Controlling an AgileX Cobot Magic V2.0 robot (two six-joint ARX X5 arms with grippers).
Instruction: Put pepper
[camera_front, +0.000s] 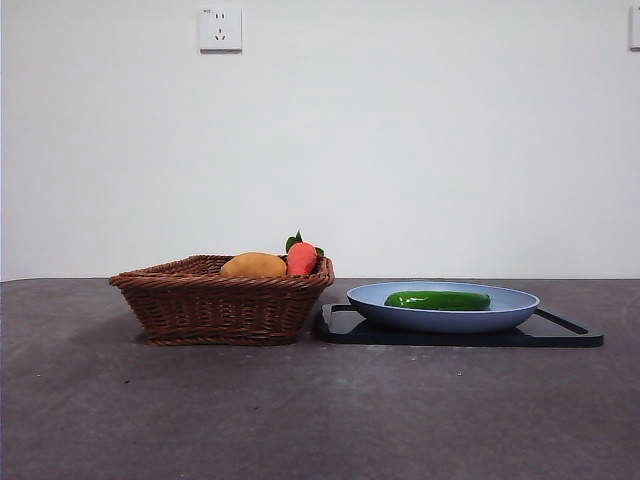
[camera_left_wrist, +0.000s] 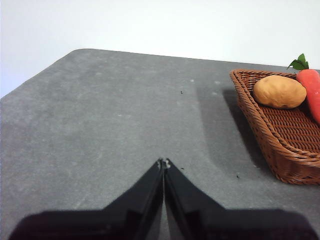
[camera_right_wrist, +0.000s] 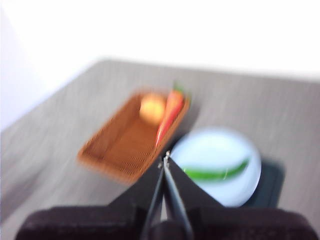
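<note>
the glossy dark-green, elongated pepper (camera_front: 437, 300) lies on its side in the middle of a shallow pale-blue round plate (camera_front: 520, 302), its length running across the front view. the plate sits on a flat black rectangular tray (camera_front: 570, 330) resting on the dark grey table (camera_front: 300, 410). just beside the tray stands a brown woven wicker basket (camera_front: 220, 305); inside it a yellow-orange oval item (camera_front: 254, 265) lies next to a red-orange carrot-like item with green leaves (camera_front: 302, 257). a white wall socket (camera_front: 220, 28) is on the pale wall behind.

the right gripper (camera_right_wrist: 165, 159) hangs high above the scene, its blurred wrist view looking down on basket and plate; its jaws are pressed together with nothing between them. the left gripper (camera_left_wrist: 163, 163) is low over bare table near the basket, its jaws likewise closed tip to tip and empty.
</note>
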